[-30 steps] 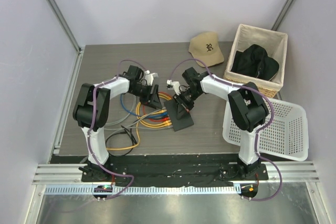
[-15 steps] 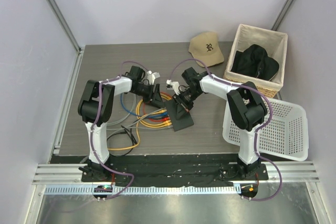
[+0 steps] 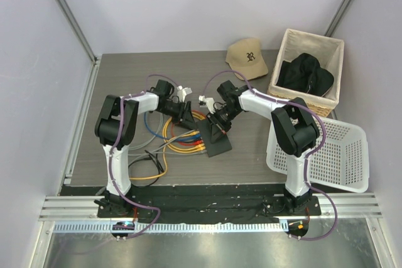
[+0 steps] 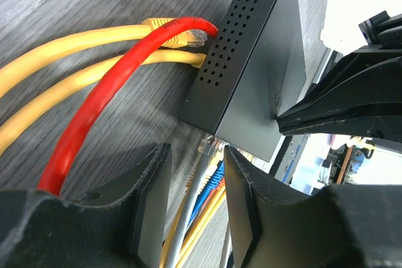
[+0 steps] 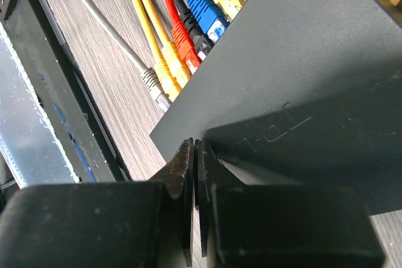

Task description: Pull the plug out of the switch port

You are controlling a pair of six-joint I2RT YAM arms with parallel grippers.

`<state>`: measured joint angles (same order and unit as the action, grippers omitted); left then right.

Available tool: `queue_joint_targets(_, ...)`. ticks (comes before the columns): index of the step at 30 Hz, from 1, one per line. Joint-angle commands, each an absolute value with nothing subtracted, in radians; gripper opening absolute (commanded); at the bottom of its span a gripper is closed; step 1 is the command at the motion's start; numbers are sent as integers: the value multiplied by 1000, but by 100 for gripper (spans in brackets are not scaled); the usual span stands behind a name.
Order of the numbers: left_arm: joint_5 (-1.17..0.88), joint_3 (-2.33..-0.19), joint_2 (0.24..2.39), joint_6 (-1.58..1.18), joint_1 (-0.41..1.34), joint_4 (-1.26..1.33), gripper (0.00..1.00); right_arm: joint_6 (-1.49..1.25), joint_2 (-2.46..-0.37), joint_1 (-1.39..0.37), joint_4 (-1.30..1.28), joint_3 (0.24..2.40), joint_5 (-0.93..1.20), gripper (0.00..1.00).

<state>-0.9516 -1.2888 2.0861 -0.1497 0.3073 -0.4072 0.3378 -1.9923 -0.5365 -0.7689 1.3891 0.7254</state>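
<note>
The switch (image 3: 215, 139) is a flat black box lying mid-table, with several coloured cables plugged into its left edge. My right gripper (image 3: 220, 122) is shut, and its tips (image 5: 195, 155) press down on the switch top (image 5: 301, 73). Blue (image 5: 204, 14), red (image 5: 182, 36), yellow (image 5: 168, 61) and grey (image 5: 152, 85) plugs line the edge. My left gripper (image 3: 186, 115) is open just left of the switch. Its fingers (image 4: 147, 199) straddle a grey cable with a clear plug tip (image 4: 208, 149) beside the switch (image 4: 257, 73). I cannot tell whether that plug sits in a port. A red cable (image 4: 119, 86) arcs over two yellow ones.
A tan cap (image 3: 248, 56) lies at the back. A wicker basket (image 3: 290, 42) holds a black garment at back right. A white plastic basket (image 3: 333, 155) stands at the right. Loose cable loops (image 3: 151, 167) lie at front left.
My left arm has shifted slightly right, bringing its gripper closer to the switch's cable side. The right gripper has stayed on the switch.
</note>
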Motion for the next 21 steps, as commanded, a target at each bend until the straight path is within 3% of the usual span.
queue_joint_targets(1, -965, -1310, 2112, -135, 314, -394, 42, 371, -2026, -537, -742, 1399, 624, 1)
queue_joint_targets(7, -977, -1327, 2126, -147, 324, -394, 40, 371, -2028, -537, -744, 1397, 615, 1)
queue_joint_targets(15, -994, -1341, 2143, -163, 325, -394, 27, 371, -2033, -537, -742, 1397, 607, 1)
queue_joint_targets(19, -1012, -1350, 2154, -161, 327, -402, 16, 376, -2031, -537, -742, 1396, 603, 1)
queue_joint_targets(21, -1029, -1354, 2164, -150, 327, -416, 4, 377, -2029, -537, -739, 1391, 600, 1)
